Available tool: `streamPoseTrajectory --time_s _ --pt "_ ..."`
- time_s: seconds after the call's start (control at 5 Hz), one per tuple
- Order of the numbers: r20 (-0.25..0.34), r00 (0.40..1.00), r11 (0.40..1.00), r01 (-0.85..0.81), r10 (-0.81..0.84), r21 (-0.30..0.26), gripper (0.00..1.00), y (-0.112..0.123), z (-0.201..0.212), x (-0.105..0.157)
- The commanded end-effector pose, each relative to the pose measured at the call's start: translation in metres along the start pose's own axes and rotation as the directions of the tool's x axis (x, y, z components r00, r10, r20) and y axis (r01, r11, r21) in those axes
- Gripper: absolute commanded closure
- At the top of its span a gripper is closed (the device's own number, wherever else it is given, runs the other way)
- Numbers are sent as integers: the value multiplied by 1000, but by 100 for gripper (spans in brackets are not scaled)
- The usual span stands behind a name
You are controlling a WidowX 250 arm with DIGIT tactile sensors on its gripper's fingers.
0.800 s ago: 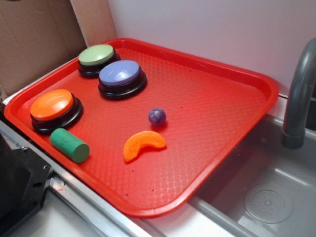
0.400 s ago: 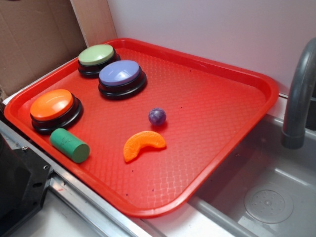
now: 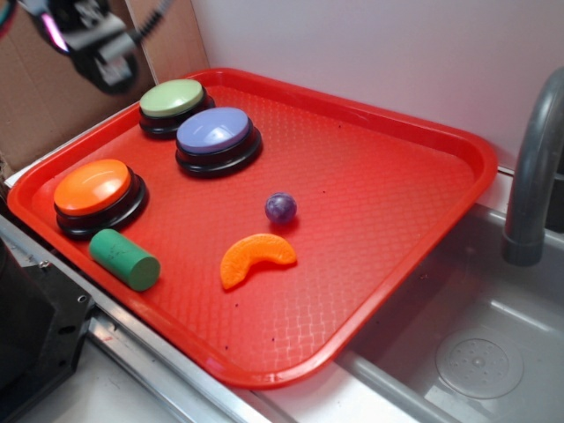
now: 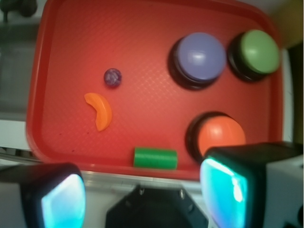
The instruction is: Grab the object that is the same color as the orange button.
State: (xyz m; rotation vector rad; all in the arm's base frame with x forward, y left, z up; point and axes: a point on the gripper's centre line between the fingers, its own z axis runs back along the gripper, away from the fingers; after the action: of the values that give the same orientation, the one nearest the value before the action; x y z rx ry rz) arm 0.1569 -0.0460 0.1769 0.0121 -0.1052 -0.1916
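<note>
Tray (image 3: 423,132), left to right, for you:
- Gripper (image 3: 106,57), one: high over the tray's near-left edge, fingers spread, empty.
- Orange button (image 3: 92,187), one: your colour reference.
- Green cylinder (image 3: 125,259), one.
- Green button (image 3: 172,98), one.
- Purple button (image 3: 214,131), one.
- Orange slice (image 3: 256,258), one: your target, lying free mid-tray.
- Purple ball (image 3: 280,207), one: just behind the slice.

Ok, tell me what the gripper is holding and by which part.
Nothing. The gripper is open and empty, high above the tray; the orange slice lies untouched.
</note>
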Motion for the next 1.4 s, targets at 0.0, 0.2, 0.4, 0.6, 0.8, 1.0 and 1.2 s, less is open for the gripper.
streamPoseTrajectory --time_s 0.0,0.2,0.4,0.6,0.8,1.0,1.2 --pt "49 996 997 69 -68 -24 0 -14 -62 22" --pt "42 995 992 93 -89 -86 0 -21 -98 29" --pt "44 992 989 123 -120 -76 0 -31 -125 33" --pt "38 991 987 134 -131 -84 0 -40 -142 34" --pt "23 990 988 139 -138 -71 0 -46 -156 33" --pt "19 991 989 136 -136 -56 0 -47 -162 33" --pt "9 990 987 141 -141 -71 0 -49 -168 33"
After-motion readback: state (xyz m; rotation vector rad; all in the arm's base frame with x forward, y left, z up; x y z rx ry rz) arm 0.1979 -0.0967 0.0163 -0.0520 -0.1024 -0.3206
